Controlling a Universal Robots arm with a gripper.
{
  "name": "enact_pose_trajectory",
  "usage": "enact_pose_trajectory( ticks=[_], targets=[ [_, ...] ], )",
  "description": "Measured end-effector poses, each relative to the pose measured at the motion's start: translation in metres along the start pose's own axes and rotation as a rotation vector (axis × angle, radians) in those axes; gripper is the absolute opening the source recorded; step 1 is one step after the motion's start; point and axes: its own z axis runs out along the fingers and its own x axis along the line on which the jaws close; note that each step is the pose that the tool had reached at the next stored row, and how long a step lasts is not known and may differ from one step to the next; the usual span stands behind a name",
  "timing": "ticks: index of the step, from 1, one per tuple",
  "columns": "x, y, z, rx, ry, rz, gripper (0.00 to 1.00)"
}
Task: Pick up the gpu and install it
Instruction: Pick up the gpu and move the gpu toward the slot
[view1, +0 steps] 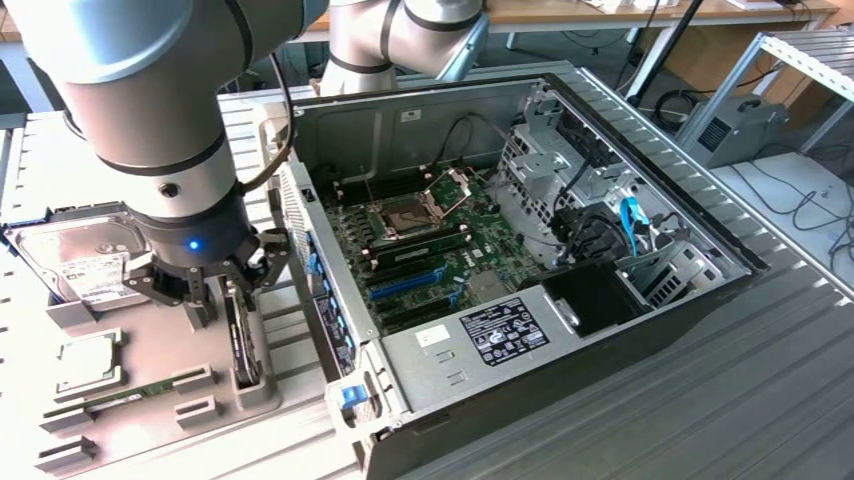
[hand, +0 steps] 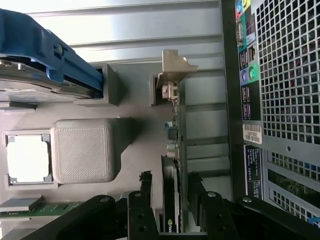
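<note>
Hovering over: the gpu (view1: 244, 345), which you find standing on edge in a slot of the gray holder (view1: 160, 340) on the desk. It sits just beside the open case (view1: 400, 390), on the exterior view's left of it.
Fingers: released and part open. Your fingers (hand: 146, 189) hang one to each side of the card and grasp nothing. On one side bare holder shows between finger and card; on the other the gap is too slim to judge.
Gpu from the wrist: the gpu (hand: 171, 200) reads as a thin strip, black face and green board seen edge-on. Its silver bracket (hand: 174, 70) is at the end away from your fingers.
Long axis: it runs along the slot, parallel to the nearest wall of the case. The line between your fingers crosses it squarely, so the pads face the card's flat sides.
Direction: the card lies straight below and between the fingers, not off to either side. By my judgement you are lined up for a pinch across its thickness.
Arm: you have the one arm (view1: 134, 100), and it stands right above the holder.
Neighbours: the hard drive (view1: 80, 255) and the processor (view1: 87, 362) share the holder, apart from the fingers.
Task state: gpu in its slot, not yet lifted.
</note>
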Motion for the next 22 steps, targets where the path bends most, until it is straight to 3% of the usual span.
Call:
enact_pose_trajectory(
  ticks=[10, 22],
  targets=[
    [0.0003, -0.0003, 0.0090, 0.0003, 0.0003, 0.000, 0.42],
    [0.0003, -0.0003, 0.0097, 0.0000, 0.0000, 0.000, 0.41]
  ],
)
